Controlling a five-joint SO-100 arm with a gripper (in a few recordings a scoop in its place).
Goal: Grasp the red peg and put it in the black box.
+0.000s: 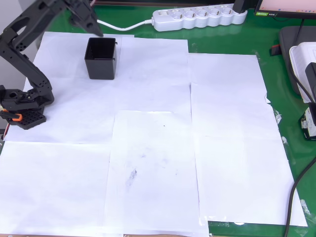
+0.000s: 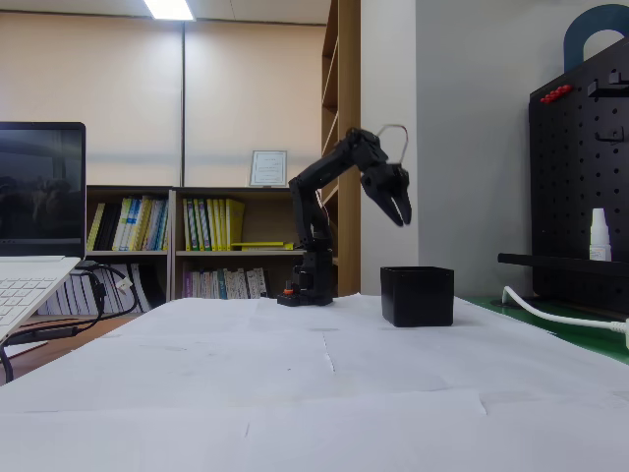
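The black box (image 1: pixel 101 59) stands upright on the white paper at the upper left of the overhead view, and I see nothing red in its dark inside. My gripper (image 1: pixel 97 30) hangs in the air just past the box's far rim. In the fixed view the gripper (image 2: pixel 401 218) points down above the left part of the black box (image 2: pixel 418 296), well clear of its rim. Its jaws stand close together with only a thin gap. The red peg is hidden; it is not between the fingertips.
White paper sheets (image 1: pixel 158 148) cover a green mat. A white power strip (image 1: pixel 200 17) and its cable lie along the far edge. The arm's base (image 1: pixel 22 106) stands at the left. A laptop (image 2: pixel 29 275) and black pegboard (image 2: pixel 580 187) flank the table.
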